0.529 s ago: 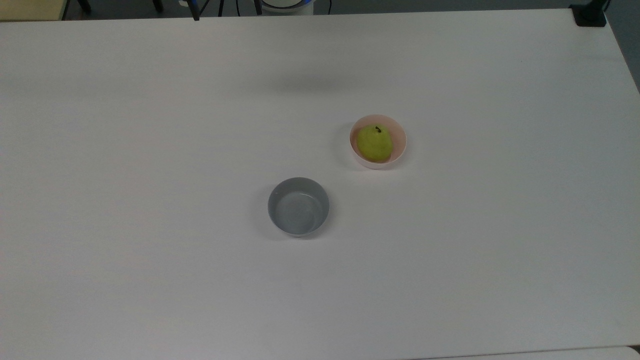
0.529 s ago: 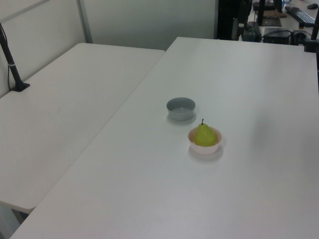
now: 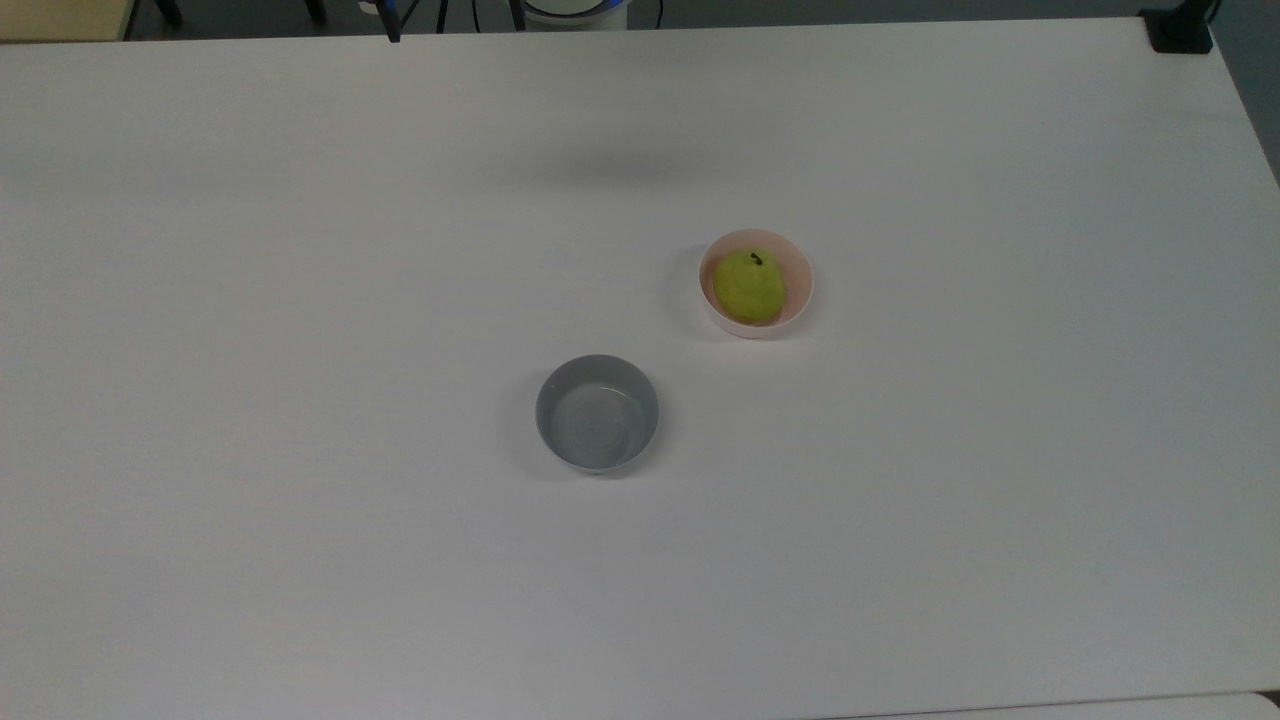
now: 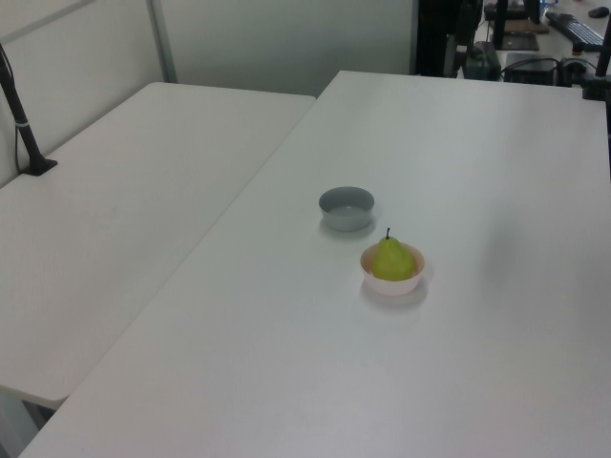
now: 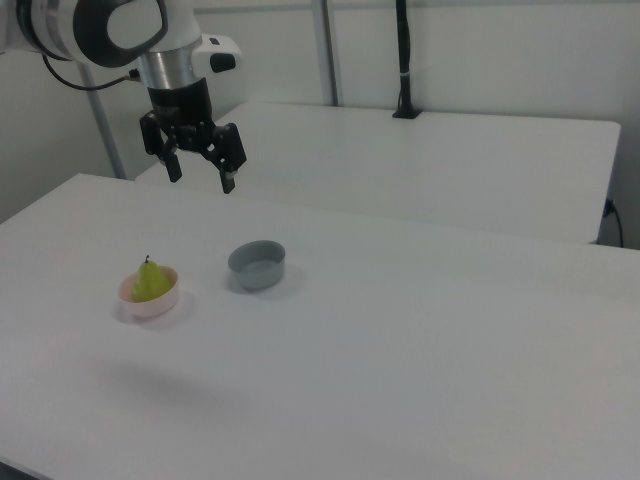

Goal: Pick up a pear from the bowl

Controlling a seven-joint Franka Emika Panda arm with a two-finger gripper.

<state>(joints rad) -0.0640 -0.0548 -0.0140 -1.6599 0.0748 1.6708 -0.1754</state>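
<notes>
From the top view, the pear (image 3: 748, 287) sits inside the bowl (image 3: 797, 285), its dark stem pointing toward the top of the frame. A grey bowl (image 3: 597, 412) stands apart from it, lower and toward the top view's left, on the white table (image 3: 300, 300).

In the left view, the pear (image 4: 392, 260) stands upright in the bowl (image 4: 392, 282), stem up, with the grey bowl (image 4: 347, 208) just behind it and toward the left view's left.

In the right view, the gripper (image 5: 200, 182) hangs high above the table (image 5: 450, 350), its fingers (image 5: 228, 181) spread open and holding nothing. The pear (image 5: 150, 280) rests in the bowl (image 5: 150, 299) below it, toward the right view's left. The grey bowl (image 5: 257, 265) stands to the right view's right of the pink one.
</notes>
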